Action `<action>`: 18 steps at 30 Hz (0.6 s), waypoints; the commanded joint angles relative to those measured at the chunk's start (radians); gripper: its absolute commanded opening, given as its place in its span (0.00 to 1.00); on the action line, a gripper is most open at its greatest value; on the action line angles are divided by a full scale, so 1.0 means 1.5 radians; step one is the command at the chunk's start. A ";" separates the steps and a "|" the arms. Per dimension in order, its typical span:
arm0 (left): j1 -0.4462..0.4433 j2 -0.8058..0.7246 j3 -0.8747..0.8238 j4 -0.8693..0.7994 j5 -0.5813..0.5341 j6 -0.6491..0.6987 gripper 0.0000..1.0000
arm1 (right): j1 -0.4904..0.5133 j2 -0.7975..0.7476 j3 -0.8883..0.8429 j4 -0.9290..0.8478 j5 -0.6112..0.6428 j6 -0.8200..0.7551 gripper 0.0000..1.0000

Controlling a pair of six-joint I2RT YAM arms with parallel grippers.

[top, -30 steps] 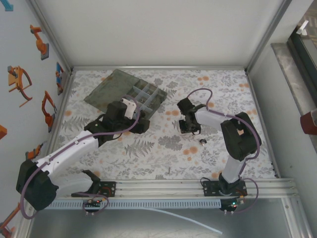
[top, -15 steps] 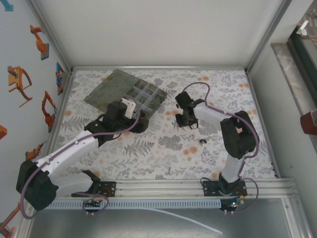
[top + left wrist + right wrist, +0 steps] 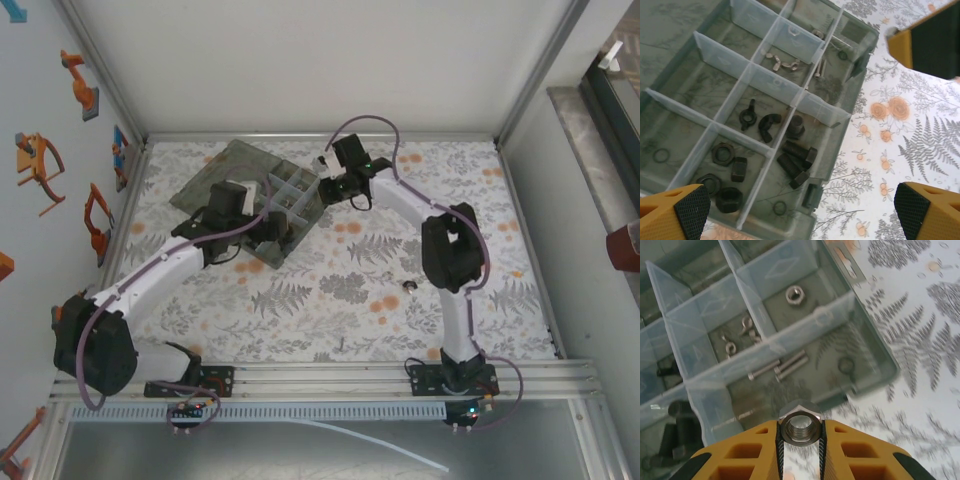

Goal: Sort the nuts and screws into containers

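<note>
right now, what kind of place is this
Probably a robotics lab test cell: an aluminium frame with white panels encloses the table, the left arm and right arm are bolted to a rail, and an organiser box holds sorted hardware.

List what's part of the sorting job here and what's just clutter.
Job: silver nut in the right fingers; organiser box; black nuts; black screws; silver screws; small dark loose piece on the table, type unclear.
Clutter: orange parts at far left; white tube along the near edge.
</note>
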State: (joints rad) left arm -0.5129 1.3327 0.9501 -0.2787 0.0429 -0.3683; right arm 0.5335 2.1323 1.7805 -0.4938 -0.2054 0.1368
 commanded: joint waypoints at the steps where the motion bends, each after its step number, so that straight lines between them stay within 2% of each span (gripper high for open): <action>1: 0.005 0.011 0.027 0.034 0.065 -0.028 0.97 | 0.004 0.039 0.051 0.030 -0.046 -0.008 0.20; 10: 0.017 0.012 0.003 0.043 0.067 -0.034 0.97 | 0.005 0.132 0.155 0.098 -0.074 0.032 0.21; 18: 0.023 -0.015 -0.030 0.044 0.056 -0.037 0.97 | 0.004 0.227 0.264 0.060 -0.079 0.059 0.22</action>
State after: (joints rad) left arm -0.4877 1.3514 0.9249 -0.2207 0.1246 -0.4095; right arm 0.5335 2.4382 2.1395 -0.3847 -0.3035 0.1944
